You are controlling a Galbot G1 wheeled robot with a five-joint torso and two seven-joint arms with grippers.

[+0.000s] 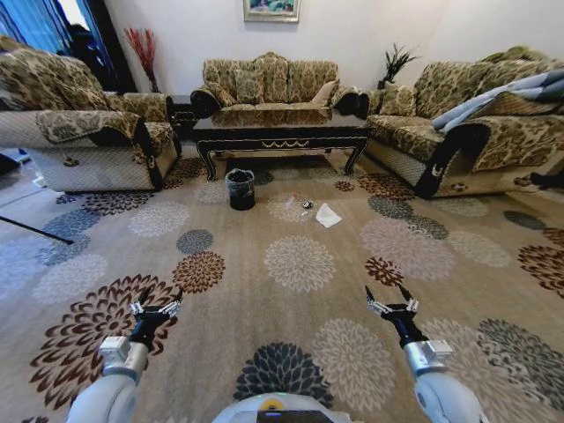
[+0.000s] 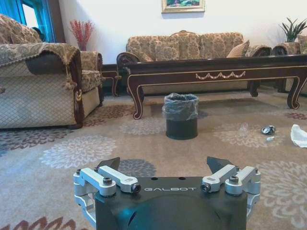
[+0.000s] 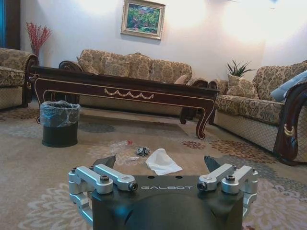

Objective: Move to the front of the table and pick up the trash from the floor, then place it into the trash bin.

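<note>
While the trash [image 1: 327, 215] lies nearby, the bag-lined trash bin [image 1: 240, 189] stands upright.

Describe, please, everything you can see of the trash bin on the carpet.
The trash bin is small, round and black, lined with a crinkled clear-grey plastic bag folded over its rim. It stands upright on the patterned floor, just in front of the table, near its left front leg. Its mouth is open; its contents cannot be made out. The trash lies apart to its right, and nothing but the floor touches it.
</note>
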